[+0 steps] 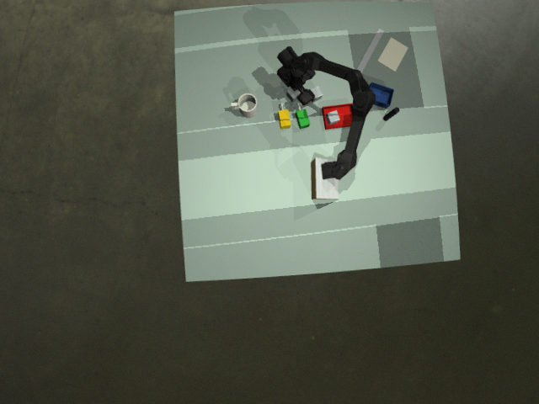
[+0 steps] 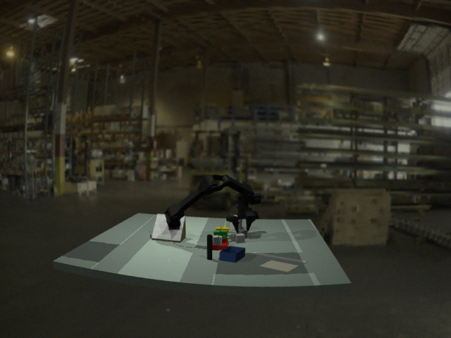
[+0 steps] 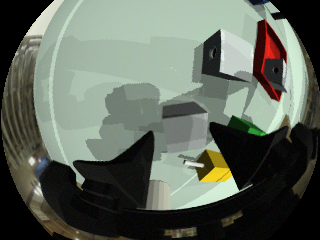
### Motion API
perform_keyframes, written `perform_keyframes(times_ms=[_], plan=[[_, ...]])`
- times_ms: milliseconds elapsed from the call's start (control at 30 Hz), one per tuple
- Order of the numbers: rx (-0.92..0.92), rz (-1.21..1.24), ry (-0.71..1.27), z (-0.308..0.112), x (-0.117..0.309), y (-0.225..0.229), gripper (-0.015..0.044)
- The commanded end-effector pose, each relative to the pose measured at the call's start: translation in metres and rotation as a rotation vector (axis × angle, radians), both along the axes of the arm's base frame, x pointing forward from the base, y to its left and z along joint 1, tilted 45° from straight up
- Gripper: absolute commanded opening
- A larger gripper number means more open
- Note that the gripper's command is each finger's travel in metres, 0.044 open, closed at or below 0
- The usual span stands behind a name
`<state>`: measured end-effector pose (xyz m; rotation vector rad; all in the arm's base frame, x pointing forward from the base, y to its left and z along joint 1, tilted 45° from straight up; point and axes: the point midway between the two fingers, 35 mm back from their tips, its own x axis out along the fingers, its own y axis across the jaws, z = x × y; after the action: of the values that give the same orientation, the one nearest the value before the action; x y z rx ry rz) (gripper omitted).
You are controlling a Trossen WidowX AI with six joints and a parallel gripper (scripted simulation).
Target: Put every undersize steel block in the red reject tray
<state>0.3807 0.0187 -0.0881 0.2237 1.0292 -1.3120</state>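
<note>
Hanging wide apart, the black angular fingers [image 2: 250, 222] seemingly straddle a smooth grey cuboid block [image 3: 185, 127].

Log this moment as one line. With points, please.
gripper [image 1: 297, 88] [image 2: 243, 230] [image 3: 182, 130]: open, over a steel block [image 3: 185, 131] | red tray [image 1: 324, 118] [image 2: 220, 247] [image 3: 261, 55]: one block [image 1: 333, 117] [image 2: 217, 239] [image 3: 274, 68] | green gauge [image 1: 302, 119] [image 2: 220, 234] [image 3: 246, 125]: not held

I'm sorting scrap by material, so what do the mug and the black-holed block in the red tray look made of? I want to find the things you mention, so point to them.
Mug [image 1: 248, 114]: probably glazed ceramic, given its pale, smooth wall.
Block [image 1: 333, 116] [image 2: 217, 239]: likely bare metal, flat grey with crisp edges, though painted plastic is possible.
</note>
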Motion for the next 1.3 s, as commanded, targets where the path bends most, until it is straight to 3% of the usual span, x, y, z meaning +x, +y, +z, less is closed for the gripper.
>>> perform_keyframes(times_ms=[0,567,700,1000,1067,1200,1267], plan=[[-0.007,0.003,0.011,-0.007,-0.003,-0.007,0.0325],[-0.01,0.003,0.011,-0.021,-0.006,-0.021,0.0325],[-0.004,-0.002,0.003,-0.019,-0.005,-0.019,0.022],[-0.004,-0.002,0.003,-0.019,-0.005,-0.019,0.016],[-0.004,-0.002,0.003,-0.017,-0.004,-0.017,0.0107],[-0.003,0.001,0.008,0.012,0.001,0.013,0.0002],[-0.005,0.002,0.011,0.031,-0.003,0.029,0.0]])
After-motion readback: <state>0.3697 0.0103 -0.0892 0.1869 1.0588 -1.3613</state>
